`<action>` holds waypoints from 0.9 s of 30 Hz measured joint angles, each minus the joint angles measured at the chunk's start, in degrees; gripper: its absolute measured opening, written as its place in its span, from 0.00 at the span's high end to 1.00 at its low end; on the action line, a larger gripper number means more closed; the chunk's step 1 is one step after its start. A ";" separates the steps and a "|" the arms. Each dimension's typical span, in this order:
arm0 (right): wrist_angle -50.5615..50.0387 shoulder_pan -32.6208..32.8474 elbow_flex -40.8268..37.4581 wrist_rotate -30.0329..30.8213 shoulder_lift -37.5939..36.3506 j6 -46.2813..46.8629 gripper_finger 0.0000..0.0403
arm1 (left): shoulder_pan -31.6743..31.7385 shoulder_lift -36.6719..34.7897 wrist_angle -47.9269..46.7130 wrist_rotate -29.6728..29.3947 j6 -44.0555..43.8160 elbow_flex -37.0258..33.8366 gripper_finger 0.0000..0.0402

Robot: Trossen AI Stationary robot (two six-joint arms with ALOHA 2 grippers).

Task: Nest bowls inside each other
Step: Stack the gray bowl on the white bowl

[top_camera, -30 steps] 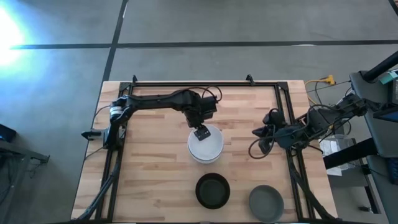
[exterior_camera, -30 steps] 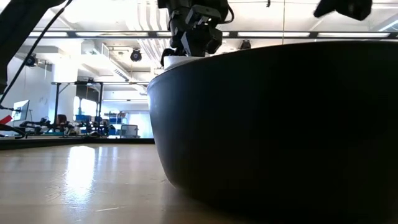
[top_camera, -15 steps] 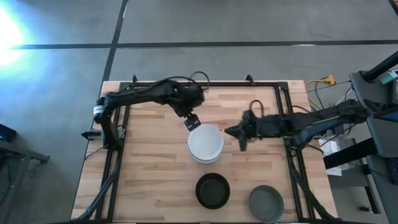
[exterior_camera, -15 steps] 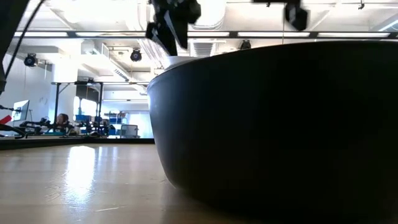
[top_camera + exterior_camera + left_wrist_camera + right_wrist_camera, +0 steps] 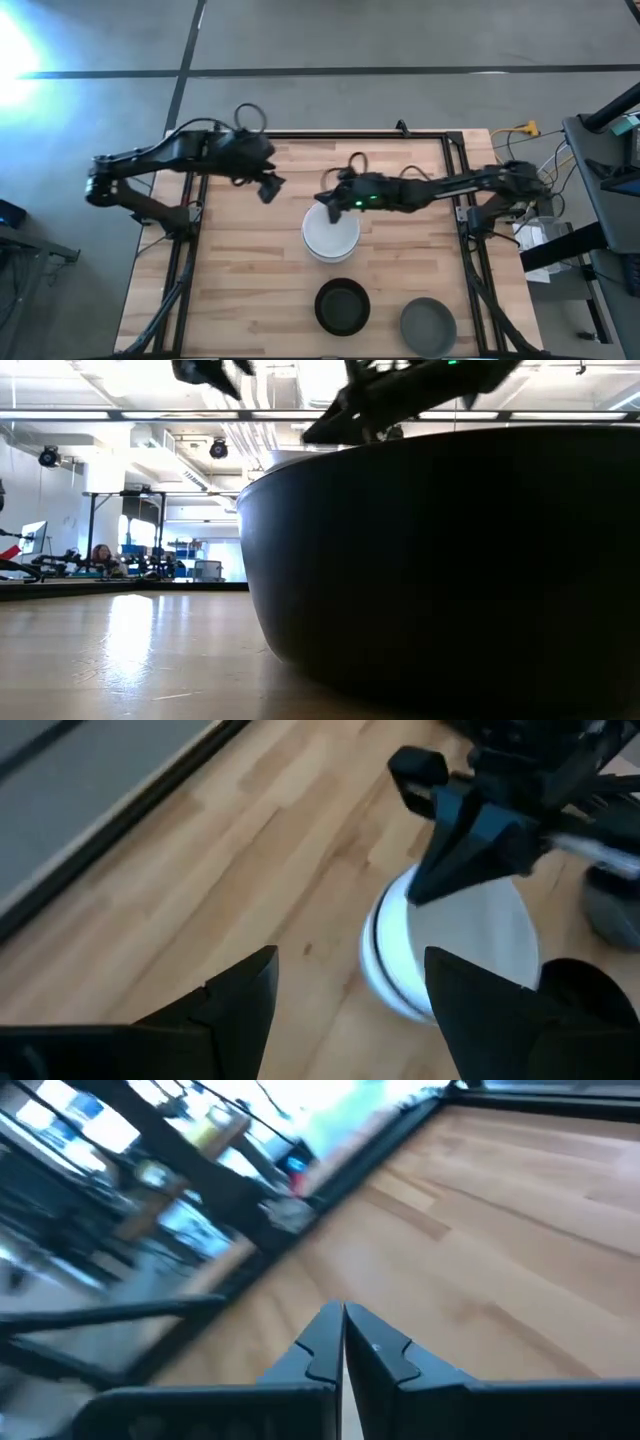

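A stack of nested white bowls stands mid-table; in the left wrist view the stack shows layered rims. A black bowl and a dark grey bowl sit alone near the near edge. My right gripper is shut and reaches across from the right to well above the stack's far-left rim. My left gripper is open, left of the stack and apart from it. In the low view the black bowl fills the right part; the white rim and both grippers show over it. My right gripper has its shut fingertips well above the white stack's far-left rim, slanting down from the table's right. They do not touch the rim; its own wrist view shows the shut fingers, bare wood, and the frame rail and equipment beyond.
Bare wood lies left of the bowls. A black frame rail runs along the far edge, and cables and equipment crowd the right edge. The room behind the table shows in the low view.
My left gripper has drawn back from above the white stack, up and toward the table's left and far side. My right arm has swung out from the right edge across the table until its gripper was well above the stack's far-left rim. The bowls have kept still.
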 joint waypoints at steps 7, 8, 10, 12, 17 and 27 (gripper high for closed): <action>-19.80 2.37 13.67 8.81 11.28 -1.79 0.98 | -3.55 -13.50 1.35 0.21 -9.72 -15.15 0.41; -21.36 2.65 14.92 9.21 12.32 -1.79 0.98 | -4.25 -15.07 1.38 0.21 -11.07 -16.62 0.41; -21.95 3.31 16.81 9.36 13.03 -2.02 0.98 | -5.56 -18.30 2.05 0.25 -13.06 -19.32 0.41; -21.35 3.98 18.69 10.04 12.89 -2.66 0.98 | -6.66 -20.84 2.96 0.25 -14.50 -21.37 0.41; -22.89 6.31 20.29 12.10 9.26 -5.72 0.98 | -7.90 -25.13 4.53 0.23 -15.54 -23.77 0.41; -34.74 18.59 11.18 22.99 -3.17 1.34 0.98 | -9.59 -26.38 5.59 0.21 -9.14 -24.64 0.41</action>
